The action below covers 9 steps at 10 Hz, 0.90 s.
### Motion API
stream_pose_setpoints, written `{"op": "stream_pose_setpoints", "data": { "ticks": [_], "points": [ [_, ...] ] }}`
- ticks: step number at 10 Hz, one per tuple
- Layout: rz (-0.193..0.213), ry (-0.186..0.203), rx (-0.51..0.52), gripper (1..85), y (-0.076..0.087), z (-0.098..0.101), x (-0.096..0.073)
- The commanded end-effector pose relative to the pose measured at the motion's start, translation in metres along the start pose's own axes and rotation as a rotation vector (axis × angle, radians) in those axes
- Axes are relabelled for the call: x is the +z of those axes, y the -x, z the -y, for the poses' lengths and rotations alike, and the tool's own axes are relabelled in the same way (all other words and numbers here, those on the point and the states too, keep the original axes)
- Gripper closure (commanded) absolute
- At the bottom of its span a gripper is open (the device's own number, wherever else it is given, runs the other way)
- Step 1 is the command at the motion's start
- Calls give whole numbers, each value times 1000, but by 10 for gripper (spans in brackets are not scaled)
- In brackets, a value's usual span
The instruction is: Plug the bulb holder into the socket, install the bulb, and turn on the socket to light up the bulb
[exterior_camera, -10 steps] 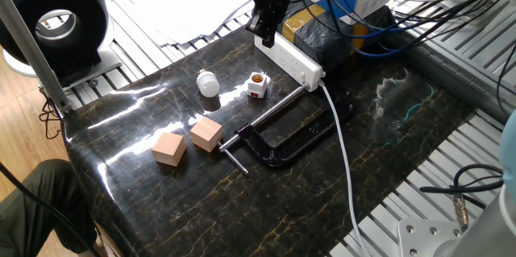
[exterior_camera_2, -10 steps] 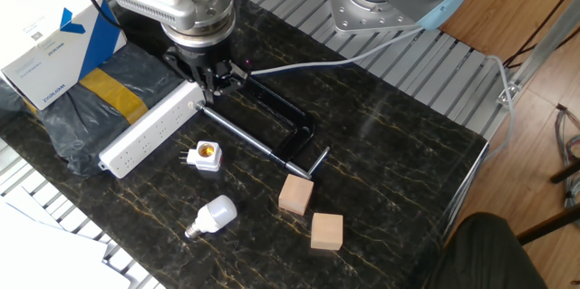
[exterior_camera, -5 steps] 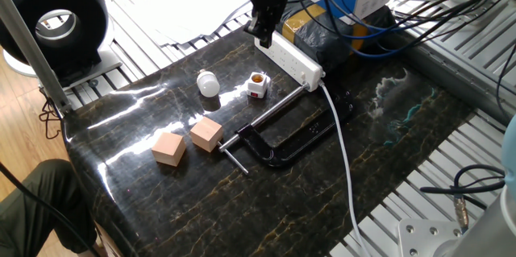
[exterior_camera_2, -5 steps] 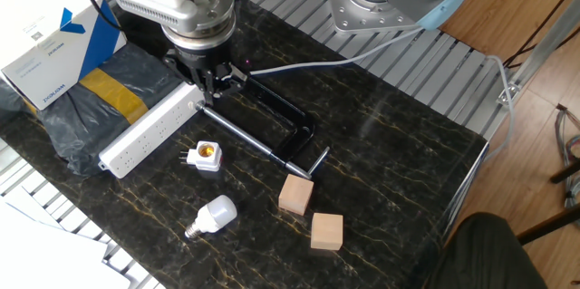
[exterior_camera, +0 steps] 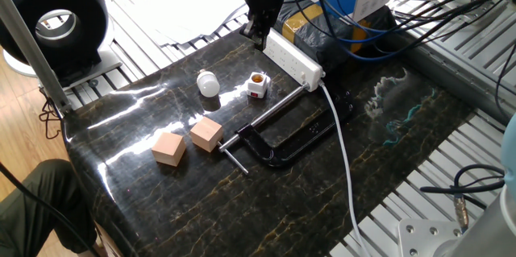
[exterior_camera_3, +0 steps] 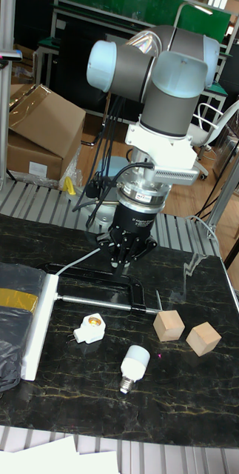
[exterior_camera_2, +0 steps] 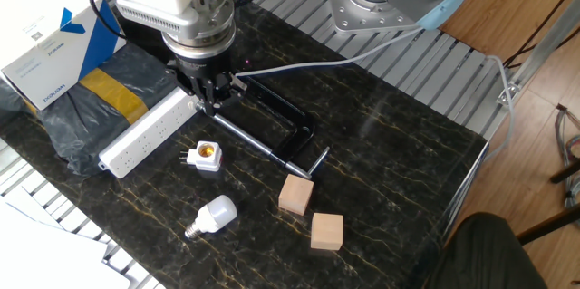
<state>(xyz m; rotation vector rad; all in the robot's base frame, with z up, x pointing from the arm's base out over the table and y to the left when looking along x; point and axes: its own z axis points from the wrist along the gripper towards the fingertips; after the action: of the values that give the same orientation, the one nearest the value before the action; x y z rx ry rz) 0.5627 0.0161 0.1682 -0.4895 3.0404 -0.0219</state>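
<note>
With nothing yet plugged in, the gripper [exterior_camera_2: 210,101] hung over the socket [exterior_camera_2: 149,132], its jaws seemingly near-closed and empty, while the bulb holder [exterior_camera_2: 207,156] and the bulb [exterior_camera_2: 212,216] lay loose on the tabletop [exterior_camera_2: 381,144], so fetching the holder came next.

Two tan wooden cubes [exterior_camera_2: 311,212] side by side near black C-clamp [exterior_camera_2: 281,126]; blue-white box [exterior_camera_2: 45,40] atop black bag [exterior_camera_2: 91,90].

Legible text: none. White and blue box [exterior_camera_2: 45,49], upper left of the other fixed view: printed label and lettering, too small to read.
</note>
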Motion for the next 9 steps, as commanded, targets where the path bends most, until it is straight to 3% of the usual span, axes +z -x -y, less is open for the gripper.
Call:
{"op": "stream_pose_setpoints", "data": {
  "ticks": [1, 4, 6, 9],
  "points": [
    [19, 15, 2, 847, 5, -3, 1],
    [10, 26, 5, 847, 3, -6, 0],
    [4, 13, -14, 847, 1, -3, 0],
    [0, 39, -16, 847, 0, -11, 0]
  ]
}}
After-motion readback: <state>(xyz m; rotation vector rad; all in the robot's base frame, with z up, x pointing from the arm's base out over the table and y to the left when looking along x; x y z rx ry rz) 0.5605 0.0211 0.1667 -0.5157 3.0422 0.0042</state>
